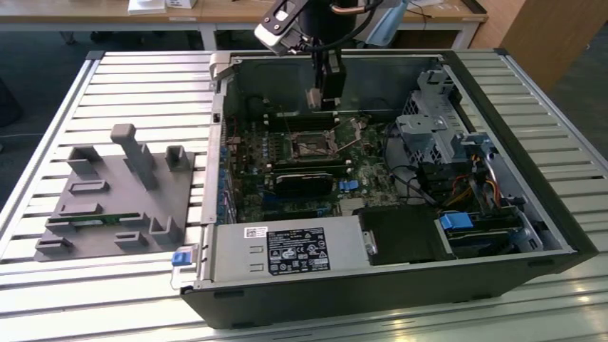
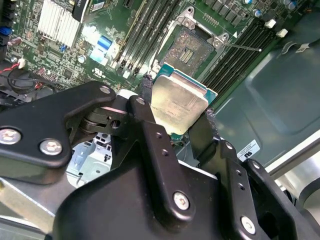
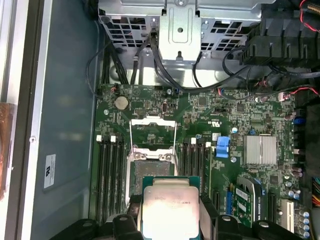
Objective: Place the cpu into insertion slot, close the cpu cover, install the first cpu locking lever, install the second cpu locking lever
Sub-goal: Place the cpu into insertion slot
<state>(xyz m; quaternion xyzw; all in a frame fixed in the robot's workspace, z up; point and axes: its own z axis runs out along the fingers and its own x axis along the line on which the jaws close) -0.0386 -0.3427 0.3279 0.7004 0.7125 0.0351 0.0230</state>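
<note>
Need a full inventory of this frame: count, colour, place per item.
table: 1, silver slats, under everything
case: 1, black, open, on table
fixture: 1, grey, on table, to the exterior view's left of case
board: 1, green, inside case
slot: 1, dark, on board, empty
cover: 1, silver, open, at slot's edge
heatsink: 1, silver, on board
cpu: 1, grey top, held over board near slot
gripper: 1, black, shut on cpu
</note>
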